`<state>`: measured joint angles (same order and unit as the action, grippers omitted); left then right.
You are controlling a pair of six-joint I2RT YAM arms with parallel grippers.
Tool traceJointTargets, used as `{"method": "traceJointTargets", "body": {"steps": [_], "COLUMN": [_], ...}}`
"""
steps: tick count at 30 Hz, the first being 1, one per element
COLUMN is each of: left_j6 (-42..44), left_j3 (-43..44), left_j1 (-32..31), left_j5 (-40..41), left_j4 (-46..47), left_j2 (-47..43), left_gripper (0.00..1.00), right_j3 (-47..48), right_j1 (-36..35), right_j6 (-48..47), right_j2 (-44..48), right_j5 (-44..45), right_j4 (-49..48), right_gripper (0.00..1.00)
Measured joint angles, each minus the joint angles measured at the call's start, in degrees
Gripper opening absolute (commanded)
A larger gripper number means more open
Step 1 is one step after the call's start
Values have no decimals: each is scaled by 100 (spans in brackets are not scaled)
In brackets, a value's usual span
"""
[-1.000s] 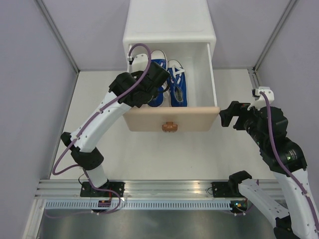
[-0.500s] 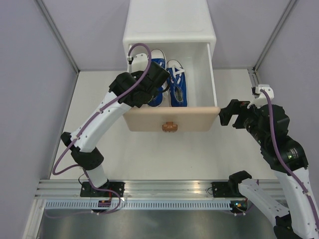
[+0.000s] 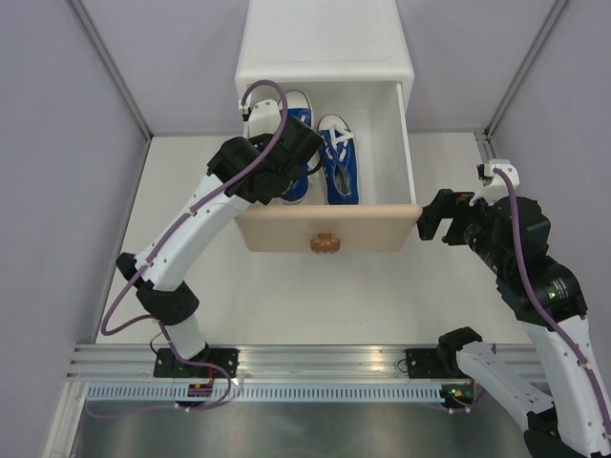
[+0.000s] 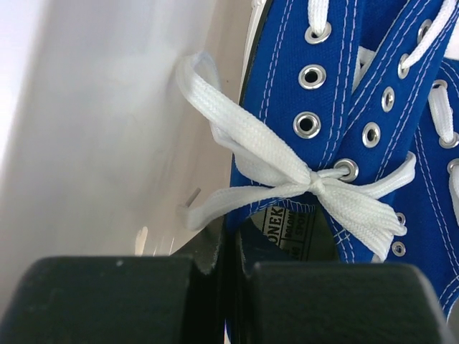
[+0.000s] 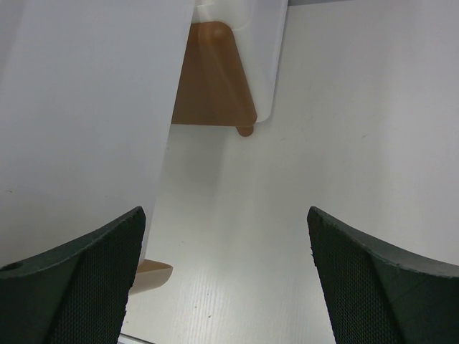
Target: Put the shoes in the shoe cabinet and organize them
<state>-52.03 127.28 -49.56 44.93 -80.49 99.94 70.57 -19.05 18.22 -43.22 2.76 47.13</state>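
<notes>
On a pale, plain table (image 3: 315, 296) walled by flat grey panels (image 3: 57, 143), the boxy white shoe cabinet (image 3: 325, 38) has its beige drawer (image 3: 286, 232) pulled out, smooth-sided, holding blue canvas shoes (image 3: 339, 167) side by side, my left gripper (image 4: 229, 261) pinched closed at one heel, my right gripper (image 5: 224, 215) spread wide beside the drawer's corner.

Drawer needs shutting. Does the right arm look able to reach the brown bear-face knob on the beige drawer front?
Probably yes: open right gripper hangs beside the beige drawer front; nothing blocks the brown knob.
</notes>
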Motion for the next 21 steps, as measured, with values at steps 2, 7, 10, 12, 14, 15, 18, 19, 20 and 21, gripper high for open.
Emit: {"method": "traceJointTargets", "body": {"steps": [2, 7, 10, 12, 14, 15, 18, 19, 20, 21], "left_j6": [0, 2, 2, 2, 2, 2, 2, 2, 2, 0], "left_j3": [35, 157, 157, 157, 157, 157, 157, 157, 157, 157], "left_j1": [22, 35, 35, 35, 35, 35, 37, 46, 66, 85], "left_j5": [0, 0, -2, -4, -2, -4, -11, -17, -31, -52], "left_j4": [-4, 4, -2, -2, -2, -2, -2, -2, -2, -2], "left_j2": [22, 96, 96, 96, 96, 96, 96, 96, 96, 96], "left_gripper": [2, 2, 2, 2, 2, 3, 3, 3, 4, 4], "right_j3": [0, 13, 48, 61, 63, 63, 63, 63, 66, 74], "right_j1": [0, 0, -7, -9, -9, -9, -13, -13, -13, -13], "right_j6": [0, 0, -2, -2, -4, -4, -4, -4, -4, -4], "right_j2": [-2, -48, -111, -127, -127, -125, -127, -129, -131, -140], "right_j5": [0, 0, 0, 0, 2, 4, 4, 4, 4, 2], "right_j4": [0, -7, -15, -24, -35, -35, -35, -35, -37, -35], "right_gripper": [97, 97, 97, 97, 97, 97, 97, 97, 96, 97]}}
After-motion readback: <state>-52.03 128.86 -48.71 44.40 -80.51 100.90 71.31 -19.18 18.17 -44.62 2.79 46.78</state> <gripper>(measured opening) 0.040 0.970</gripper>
